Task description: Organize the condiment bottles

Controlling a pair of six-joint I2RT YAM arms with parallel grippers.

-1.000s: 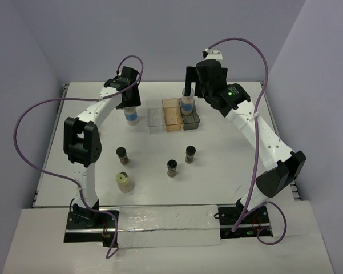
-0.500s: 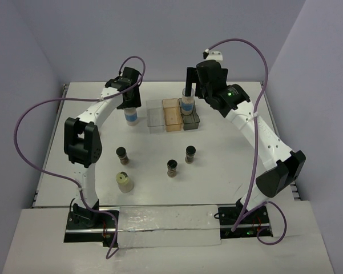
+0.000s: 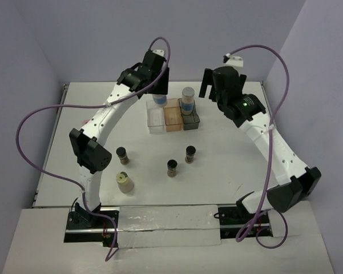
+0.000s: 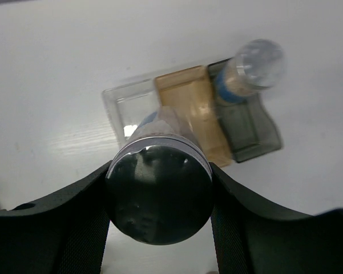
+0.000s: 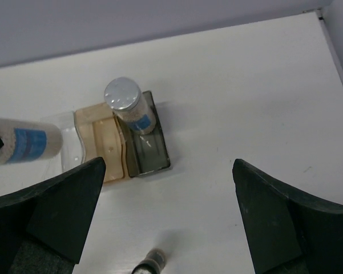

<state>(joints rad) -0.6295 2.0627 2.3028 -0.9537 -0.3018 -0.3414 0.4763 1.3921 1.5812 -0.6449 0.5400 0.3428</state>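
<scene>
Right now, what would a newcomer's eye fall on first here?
The left claw, shut on a blue-labelled bottle, holds it in the air over the clear compartment. A matching bottle stands upright in the grey compartment, with the right claw open nearby. Four small jars stand loose on the table.

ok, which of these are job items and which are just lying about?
Job: held blue-label bottle, second blue-label bottle in grey tray, three dark jars, cream-capped bottle, clear tray, amber tray, grey tray.
</scene>
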